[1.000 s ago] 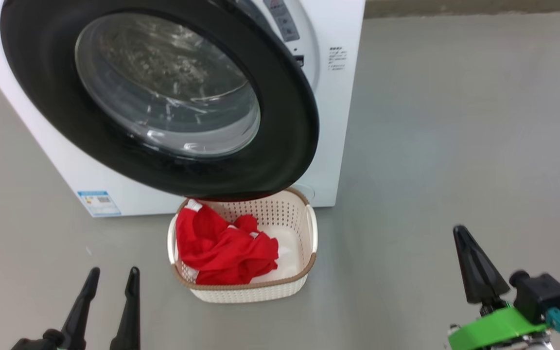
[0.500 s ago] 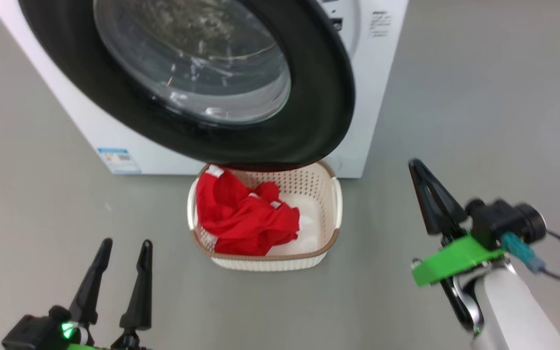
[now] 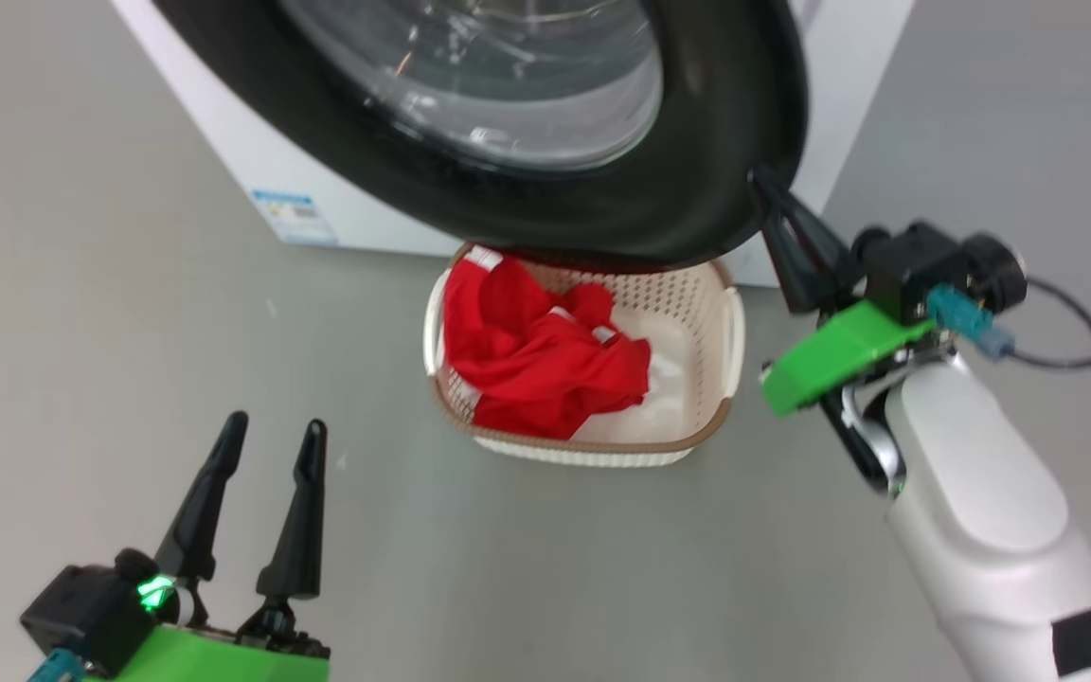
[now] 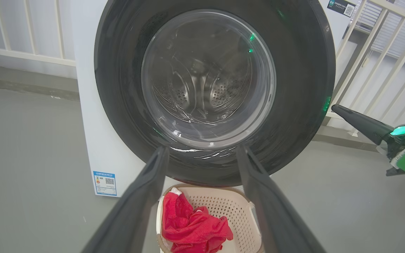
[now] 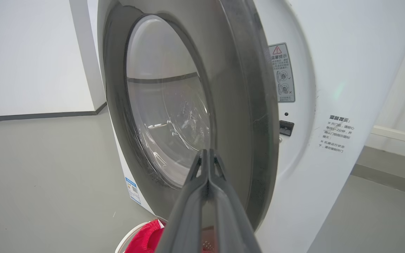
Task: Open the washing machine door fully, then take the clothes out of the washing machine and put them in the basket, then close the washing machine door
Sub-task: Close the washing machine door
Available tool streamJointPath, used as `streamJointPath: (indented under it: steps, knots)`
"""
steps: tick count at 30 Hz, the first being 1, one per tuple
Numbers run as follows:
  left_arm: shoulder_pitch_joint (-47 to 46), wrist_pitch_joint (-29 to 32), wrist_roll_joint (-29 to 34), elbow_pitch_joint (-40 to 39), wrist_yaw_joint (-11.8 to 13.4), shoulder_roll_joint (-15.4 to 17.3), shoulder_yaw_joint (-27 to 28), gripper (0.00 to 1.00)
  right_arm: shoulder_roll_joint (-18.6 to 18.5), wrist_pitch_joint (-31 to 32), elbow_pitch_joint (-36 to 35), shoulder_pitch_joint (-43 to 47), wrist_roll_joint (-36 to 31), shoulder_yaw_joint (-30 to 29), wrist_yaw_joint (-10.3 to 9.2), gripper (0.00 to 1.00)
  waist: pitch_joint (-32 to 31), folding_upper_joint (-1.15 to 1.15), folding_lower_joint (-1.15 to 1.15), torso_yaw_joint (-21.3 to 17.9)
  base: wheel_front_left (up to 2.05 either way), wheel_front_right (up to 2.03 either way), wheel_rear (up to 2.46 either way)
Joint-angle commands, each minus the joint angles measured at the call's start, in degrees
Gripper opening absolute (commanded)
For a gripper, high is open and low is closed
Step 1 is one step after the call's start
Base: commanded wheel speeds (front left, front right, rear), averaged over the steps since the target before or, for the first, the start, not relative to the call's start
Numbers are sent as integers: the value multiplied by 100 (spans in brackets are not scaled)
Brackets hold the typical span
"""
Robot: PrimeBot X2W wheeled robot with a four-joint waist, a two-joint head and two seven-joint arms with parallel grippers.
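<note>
1 washing machine — 1 door; 1 basket; 1 clothes heap; 2 grippers

A smooth grey floor spreads under and around the left tool, softly and evenly lit; beyond that tool, off to either side, stand white railings. Left of the right tool rises a plain white wall; a dark skirting runs along its foot.
</note>
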Motion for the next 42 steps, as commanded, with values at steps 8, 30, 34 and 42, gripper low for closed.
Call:
streamJointPath:
  steps: [8, 30, 34, 42]
  knots:
    - [-359, -45, -89, -76, -31, 107, 39, 100, 59, -37, 195, -747, -199, -148, 26, 0, 555, 0, 0, 442, 0, 0, 0]
    - [-757, -45, -102, 50, -32, 70, 25, 100, 59, -37, 1077, -2589, -1075, -899, 26, 0, 1154, 0, 0, 575, 0, 0, 0]
    - [-837, -45, -96, 56, -32, 8, 64, 100, 59, -37, 1354, -3041, -1238, -960, 26, 0, 1295, 0, 0, 574, 0, 0, 0]
    - [-981, -45, -180, 103, -32, -42, 23, 100, 59, -37, 1798, -3585, -1627, -1260, 26, 0, 1464, 0, 0, 592, 0, 0, 0]
